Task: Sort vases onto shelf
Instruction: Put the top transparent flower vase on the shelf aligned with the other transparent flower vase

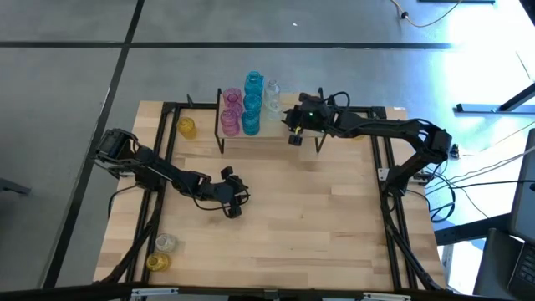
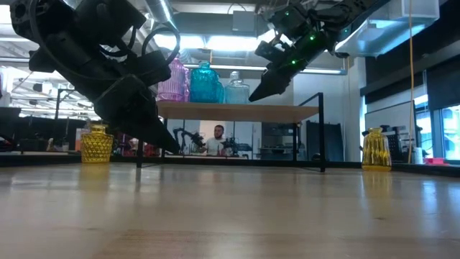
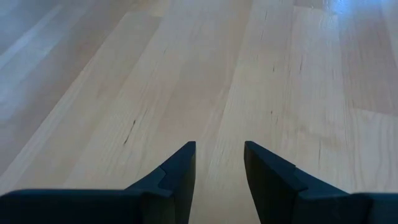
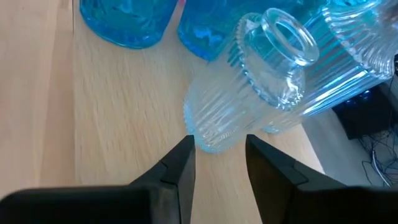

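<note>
- Your right gripper (image 4: pixel 216 163) hovers over the shelf (image 1: pixel 280 134), fingers spread and holding nothing, just short of a clear ribbed vase (image 4: pixel 249 87).
- Pink vases (image 1: pixel 231 113), blue vases (image 1: pixel 252 104) and clear ones stand on the shelf.
- Your left gripper (image 3: pixel 219 168) hangs over bare tabletop (image 1: pixel 309 217), fingers apart, empty.
- A yellow vase (image 1: pixel 186 127) stands beside the shelf; one more waits at the tabletop's near left corner.
</note>
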### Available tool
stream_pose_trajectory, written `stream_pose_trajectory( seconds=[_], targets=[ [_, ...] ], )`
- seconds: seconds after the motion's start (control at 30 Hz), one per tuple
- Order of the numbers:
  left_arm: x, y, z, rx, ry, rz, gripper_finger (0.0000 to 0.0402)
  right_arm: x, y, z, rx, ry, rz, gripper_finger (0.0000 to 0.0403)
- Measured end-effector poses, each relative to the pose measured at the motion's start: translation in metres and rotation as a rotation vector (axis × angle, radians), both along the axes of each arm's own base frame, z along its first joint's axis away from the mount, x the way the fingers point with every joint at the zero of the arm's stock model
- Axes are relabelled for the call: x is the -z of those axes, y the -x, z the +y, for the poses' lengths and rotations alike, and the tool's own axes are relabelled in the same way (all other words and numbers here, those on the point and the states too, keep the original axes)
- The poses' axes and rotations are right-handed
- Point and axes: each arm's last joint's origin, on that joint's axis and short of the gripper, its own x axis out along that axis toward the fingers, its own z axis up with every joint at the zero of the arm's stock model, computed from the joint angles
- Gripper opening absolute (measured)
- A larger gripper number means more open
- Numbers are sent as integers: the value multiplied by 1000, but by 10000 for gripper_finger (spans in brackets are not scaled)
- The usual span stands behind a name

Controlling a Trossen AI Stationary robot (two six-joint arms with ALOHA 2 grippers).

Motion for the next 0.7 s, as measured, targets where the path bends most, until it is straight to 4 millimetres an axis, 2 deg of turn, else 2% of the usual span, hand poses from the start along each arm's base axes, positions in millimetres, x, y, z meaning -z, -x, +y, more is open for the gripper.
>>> stream_pose_trajectory(
  seconds=[0.33, 0.7],
  targets=[
    [0, 0, 0, 0, 0, 0, 130, -7, -4, -2, -2, 35, -76, 124],
    [0, 0, 0, 0, 0, 0, 130, -9, -3, -4, 50, 83, -75, 124]
  ],
)
